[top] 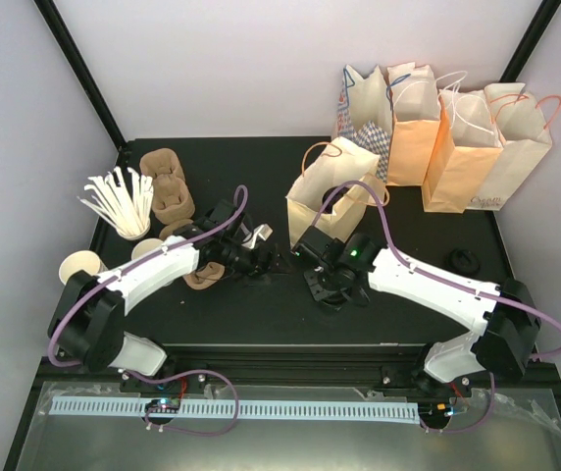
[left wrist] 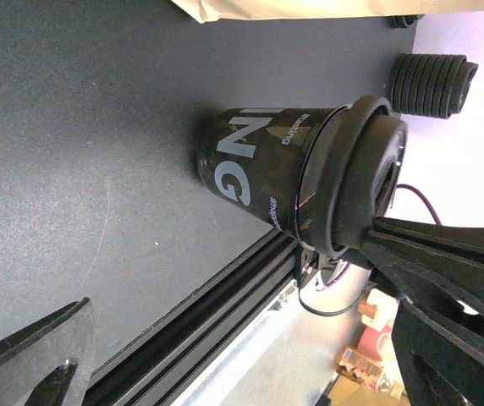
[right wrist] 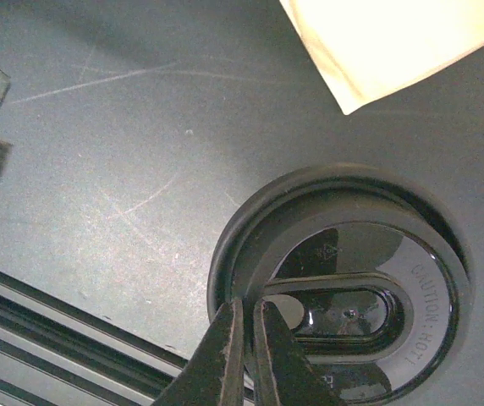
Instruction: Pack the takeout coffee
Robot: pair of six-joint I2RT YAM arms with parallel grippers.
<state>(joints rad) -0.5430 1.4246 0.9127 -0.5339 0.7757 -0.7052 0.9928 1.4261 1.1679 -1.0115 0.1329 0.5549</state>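
Black paper cup with pale lettering [left wrist: 250,165]: upright on the dark worktop [top: 212,314], around the middle and close to the near edge.
Round black plastic lid [right wrist: 352,254]: seated on that cup's mouth; raised words read CAUTION HOT.
Right tool [right wrist: 248,315]: fingers nearly closed, tips at the lid's top just inside its rim.
Left tool [top: 264,261]: fingers wide apart, holding nothing; the black cup stands ahead of them, apart.
Open brown paper bag [top: 331,191]: standing just beyond the right tool, mouth up.
Row of paper bags [top: 457,137]: far right corner, upright, side by side.
Stack of black lids [left wrist: 432,85]: toward the right edge, apart from the black cup.
Cardboard cup carriers [top: 168,186]: far left part.
White stirrers [top: 119,201]: fanned in a cup near the left edge.
Plain cream cups [top: 79,265]: near the left edge, toward the near left corner.
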